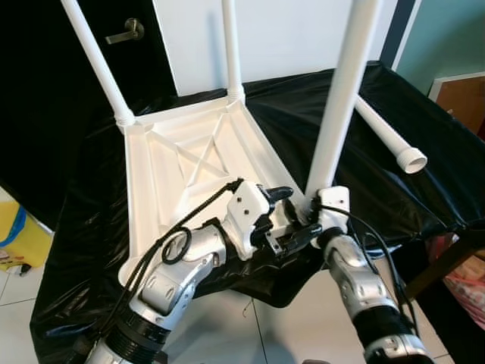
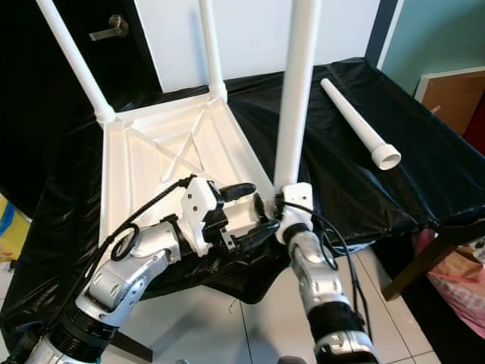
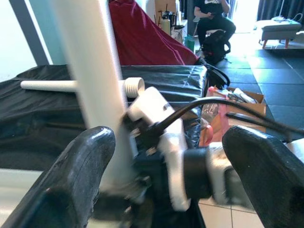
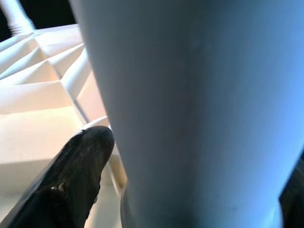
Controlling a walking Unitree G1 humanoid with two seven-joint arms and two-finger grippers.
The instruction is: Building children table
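Note:
A white children's table top (image 1: pixel 189 152) lies upside down on the black-covered table (image 1: pixel 424 174). Two white legs (image 1: pixel 95 57) (image 1: pixel 232 45) stand in its far corners. A third leg (image 1: pixel 345 83) stands upright at the near right corner, and my right gripper (image 4: pixel 190 199) is shut on its base (image 1: pixel 318 182). My left gripper (image 1: pixel 299 214) is open just left of that corner, its fingers (image 3: pixel 71 180) pointing towards my right gripper. A loose fourth leg (image 1: pixel 386 133) lies on the cloth at the right.
A dark door with a lever handle (image 1: pixel 125 30) is behind at the left. A yellow object (image 1: pixel 19 235) sits on the tiled floor, wooden furniture (image 1: pixel 462 98) stands at the right. A seated person (image 3: pixel 211 14) and a cardboard box (image 3: pixel 232 102) are farther off.

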